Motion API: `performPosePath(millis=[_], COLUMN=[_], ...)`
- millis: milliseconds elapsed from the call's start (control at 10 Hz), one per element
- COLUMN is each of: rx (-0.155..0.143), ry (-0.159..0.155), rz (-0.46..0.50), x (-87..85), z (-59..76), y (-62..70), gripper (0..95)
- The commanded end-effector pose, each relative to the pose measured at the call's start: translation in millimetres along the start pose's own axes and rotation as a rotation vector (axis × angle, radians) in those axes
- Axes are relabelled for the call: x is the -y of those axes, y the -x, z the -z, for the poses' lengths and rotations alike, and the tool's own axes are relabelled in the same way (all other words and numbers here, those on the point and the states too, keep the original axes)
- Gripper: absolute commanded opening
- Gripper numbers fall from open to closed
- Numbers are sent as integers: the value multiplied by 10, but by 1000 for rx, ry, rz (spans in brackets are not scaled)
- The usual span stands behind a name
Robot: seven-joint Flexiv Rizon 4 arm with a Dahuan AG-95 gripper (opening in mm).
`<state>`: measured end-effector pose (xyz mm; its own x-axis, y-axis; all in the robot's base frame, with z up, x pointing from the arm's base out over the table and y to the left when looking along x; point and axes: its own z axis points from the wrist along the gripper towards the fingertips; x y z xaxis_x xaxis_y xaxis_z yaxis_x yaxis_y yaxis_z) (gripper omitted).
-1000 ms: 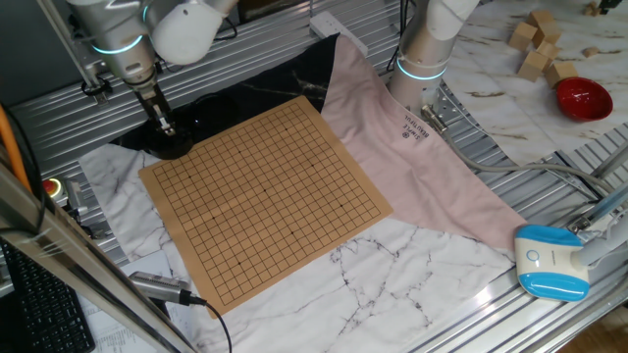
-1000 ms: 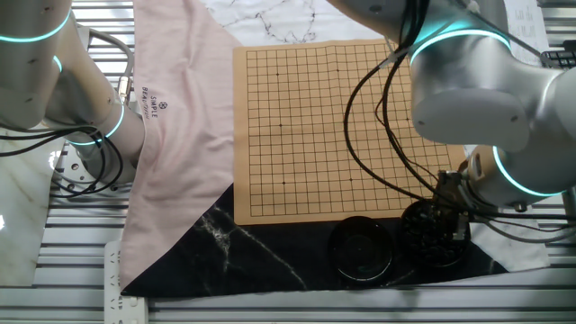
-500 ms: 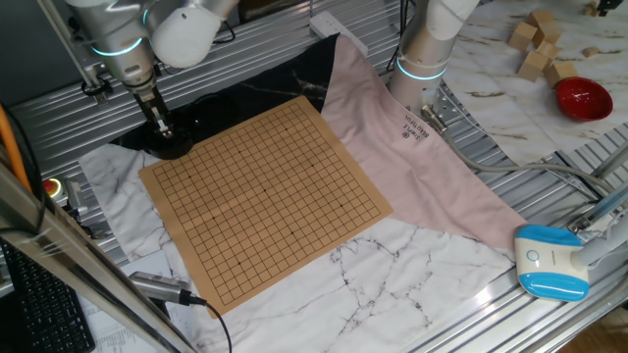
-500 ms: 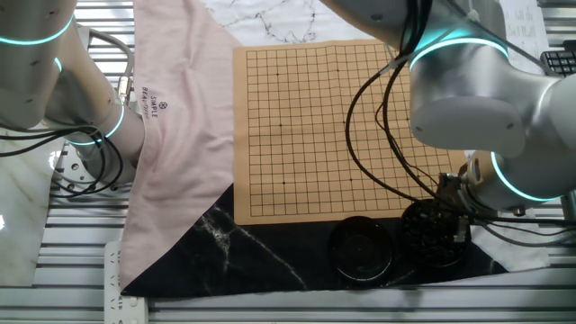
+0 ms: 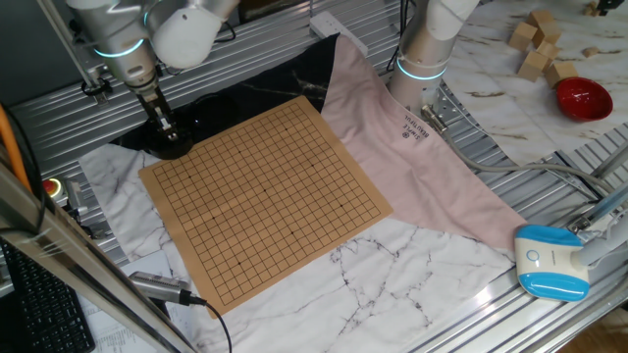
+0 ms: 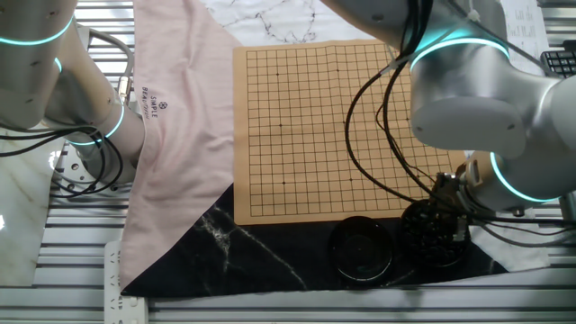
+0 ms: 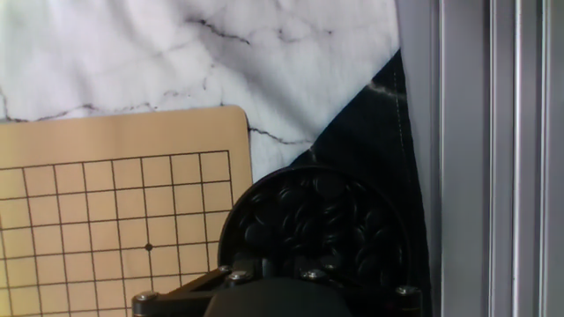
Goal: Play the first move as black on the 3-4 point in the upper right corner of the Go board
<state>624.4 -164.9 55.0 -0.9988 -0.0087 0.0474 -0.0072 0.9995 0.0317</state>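
We're hovering the gripper (image 5: 169, 130) over the bowl of black stones (image 7: 315, 224), upper left of one fixed view, lower right of the other. Compared with a second ago it's sitting slightly lower, so we're reading this as a dip into the bowl. Can't tell if the fingers are apart or pinched on a stone: the hand view shows only the gripper body at the bottom edge, stones beneath. The board (image 6: 315, 126) is lying flat mid-table, grid bare, no stone played. A second dark bowl (image 6: 361, 247) is sitting just beside the stone bowl. The pink cloth (image 6: 175, 144) is lying along the board's left edge there. If a stone's in hand, carrying it to the corner point comes next; otherwise we're re-dipping.
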Motion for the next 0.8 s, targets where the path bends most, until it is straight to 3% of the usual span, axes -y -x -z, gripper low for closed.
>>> performPosePath(millis=[100, 700, 800], rx=[-2, 0, 1], ry=[0, -4, -4], rz=[7, 1, -1], x=[9, 38, 39], z=[-27, -129, -133], y=[-47, -82, -80], gripper=[190, 190, 0])
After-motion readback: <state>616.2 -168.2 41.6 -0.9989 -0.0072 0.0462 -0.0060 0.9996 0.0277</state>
